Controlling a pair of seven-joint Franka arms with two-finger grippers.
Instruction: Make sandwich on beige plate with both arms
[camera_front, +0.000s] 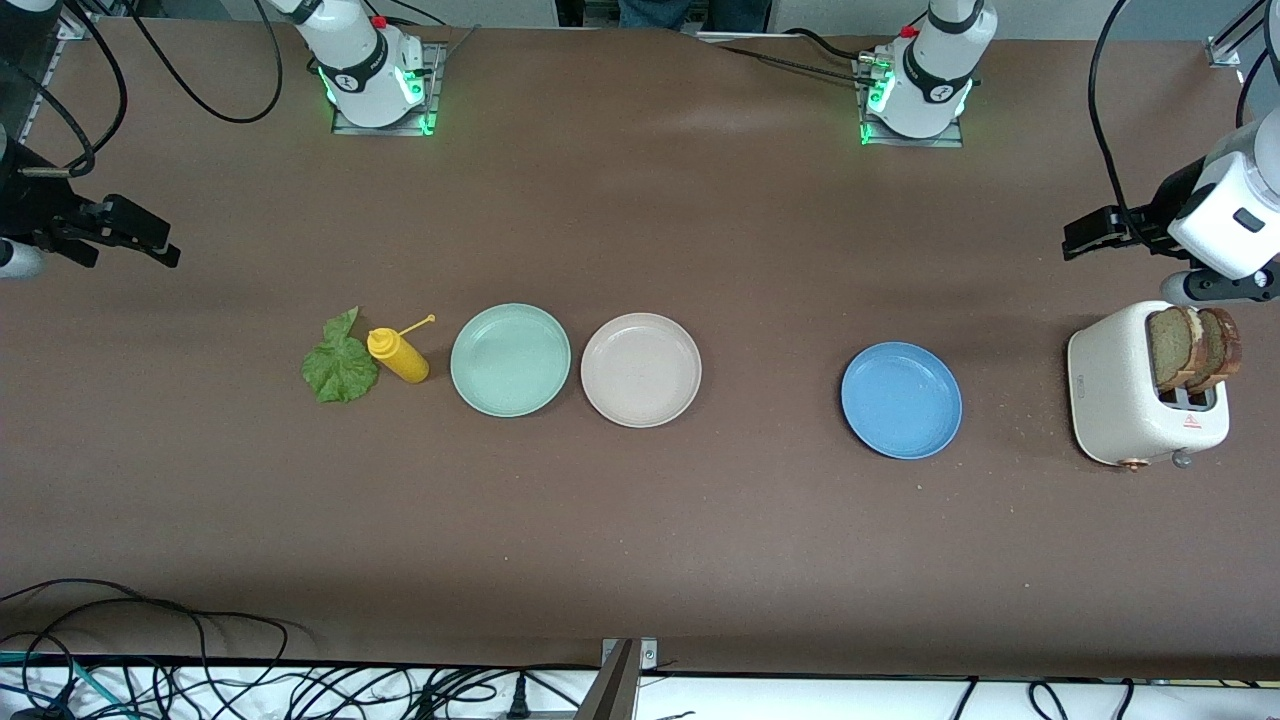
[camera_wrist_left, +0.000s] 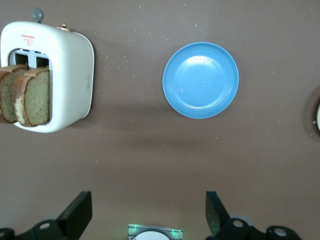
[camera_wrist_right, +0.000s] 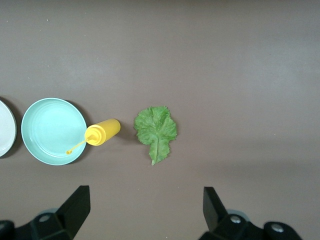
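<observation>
front view: beige plate (camera_front: 641, 369) bare, between the mint plate (camera_front: 510, 359) and the blue plate (camera_front: 901, 400)

left wrist view: left gripper (camera_wrist_left: 149, 212), fingers wide, over bare table; two bread slices (camera_wrist_left: 26, 95) upright in the toaster (camera_wrist_left: 67, 70), likely light and crumbly, best pinched by the crust

right wrist view: right gripper (camera_wrist_right: 146, 209) wide too; lettuce leaf (camera_wrist_right: 156, 130) beside the yellow bottle (camera_wrist_right: 102, 132), limp, take its edge

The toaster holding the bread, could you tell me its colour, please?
White toaster, clearest in the left wrist view.

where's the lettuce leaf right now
The lettuce leaf lies flat on the table toward the right arm's end, beside the yellow squeeze bottle, which separates it from the mint-green plate.
</observation>
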